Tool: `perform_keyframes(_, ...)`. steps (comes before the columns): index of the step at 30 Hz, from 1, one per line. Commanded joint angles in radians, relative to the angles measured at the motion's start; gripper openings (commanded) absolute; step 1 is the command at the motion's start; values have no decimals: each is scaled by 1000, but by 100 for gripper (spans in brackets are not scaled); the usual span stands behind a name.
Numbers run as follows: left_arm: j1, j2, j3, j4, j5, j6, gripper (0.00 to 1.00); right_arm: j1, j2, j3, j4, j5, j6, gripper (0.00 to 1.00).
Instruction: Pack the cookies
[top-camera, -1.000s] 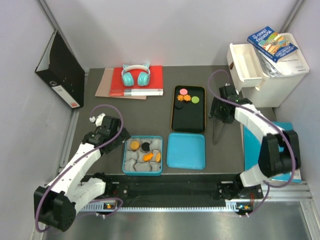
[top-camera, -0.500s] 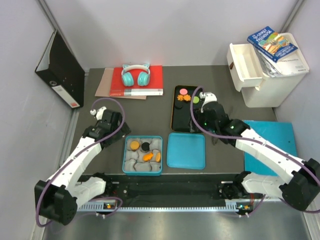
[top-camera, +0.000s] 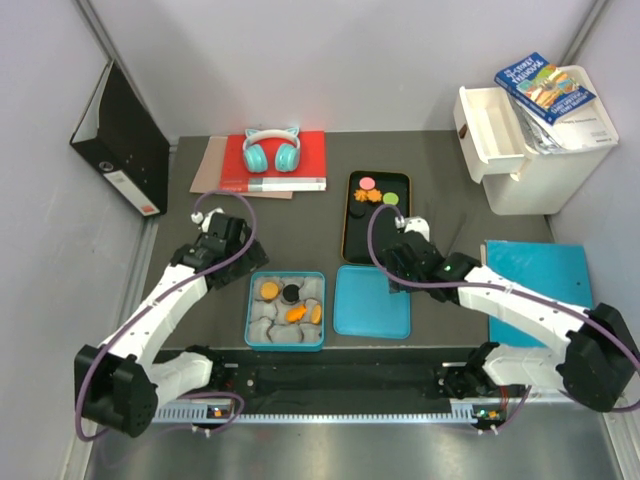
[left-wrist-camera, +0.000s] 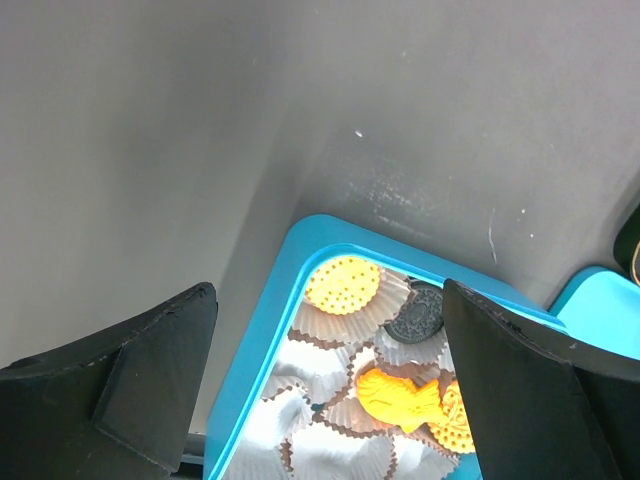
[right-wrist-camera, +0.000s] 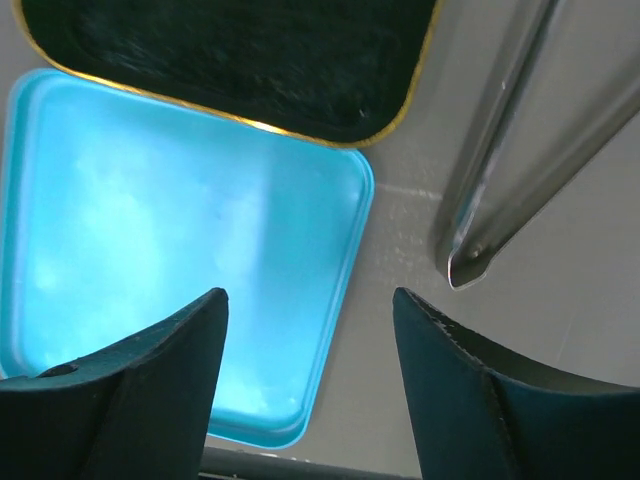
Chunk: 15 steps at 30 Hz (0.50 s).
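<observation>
Left end effector (left-wrist-camera: 328, 300) spread over box (left-wrist-camera: 262, 340) 11 o'clock corner. Right end effector (right-wrist-camera: 308, 300) spread above lid (right-wrist-camera: 150, 250) 3 o'clock edge, likely for grasp; cookies (top-camera: 372, 197) on tray (top-camera: 355, 240) unpacked.

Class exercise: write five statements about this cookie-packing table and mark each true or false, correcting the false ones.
1. The teal headphones rest on a red book. True.
2. The blue lid holds three cookies. False: it holds none.
3. The right gripper is shut on the metal tongs. False: it is open, and the tongs lie on the table.
4. The blue box holds an orange cookie and a black cookie in paper cups. True.
5. A pink cookie lies on the black tray. True.
</observation>
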Motion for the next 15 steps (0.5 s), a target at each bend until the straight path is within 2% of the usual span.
perform_keyframes(1,4,3,19,44,46,10,98,10,39,-9,-43,48,84,64)
perform_keyframes(15,4,-32,-16,48,63,16,98,10,223,-66,23,5,171,39)
